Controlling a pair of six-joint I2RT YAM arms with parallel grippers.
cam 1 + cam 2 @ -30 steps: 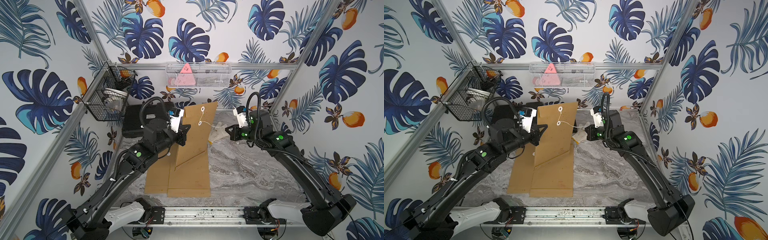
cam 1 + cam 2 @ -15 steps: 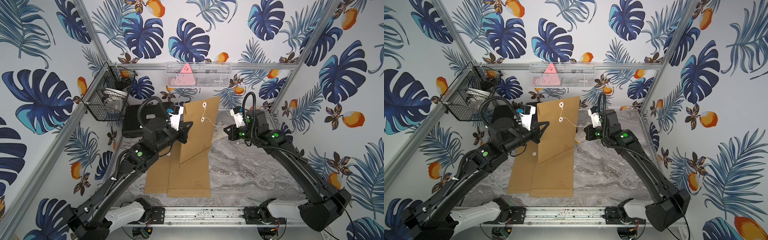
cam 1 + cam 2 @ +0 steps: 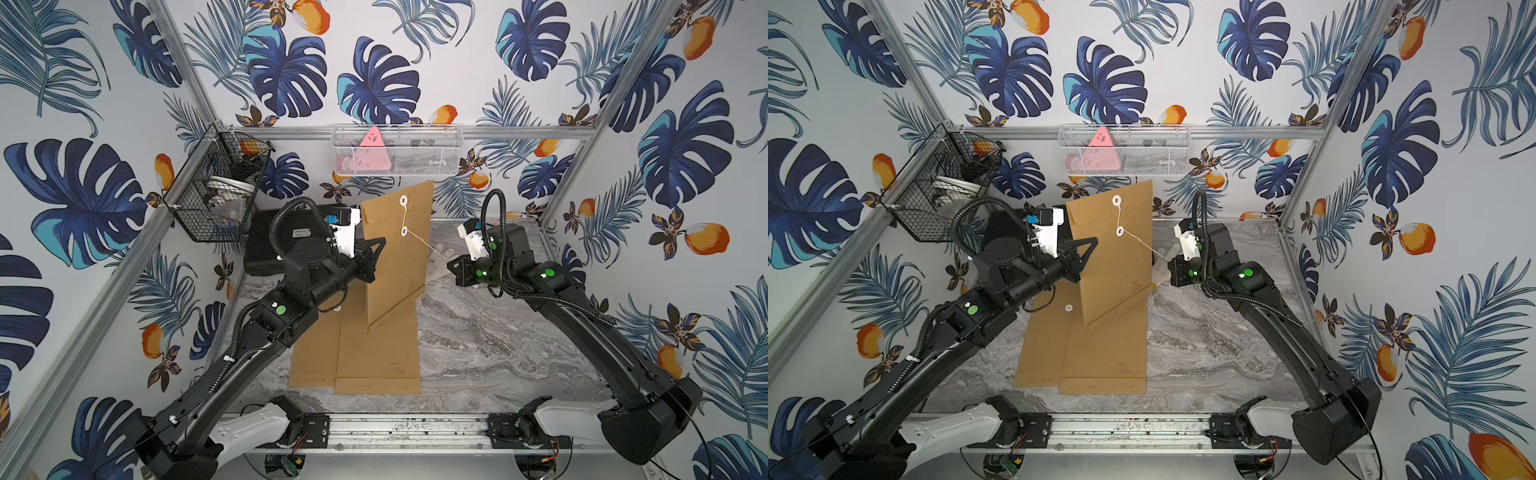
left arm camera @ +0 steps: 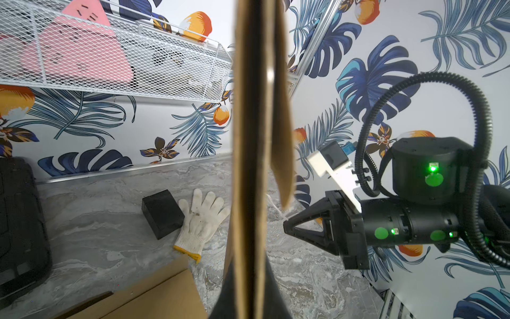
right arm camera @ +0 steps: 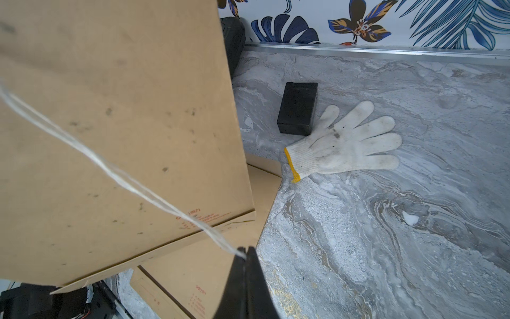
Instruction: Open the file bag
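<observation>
Left of centre in both top views, I am keeping the left gripper [image 3: 377, 248] clamped shut on the left edge of the file bag [image 3: 397, 257]. The bag is hanging upright at mid-frame above the spare bags [image 3: 374, 357] lying on the table [image 3: 498, 353], and over the last second it has been rising and straightening. Moving right, the string [image 3: 424, 244] is running from the lower button [image 3: 404, 232] down to the right gripper [image 5: 245, 252], whose jaws are pinching fully together on its end. One strand is still linking the two buttons, so I am judging the flap not yet free
</observation>
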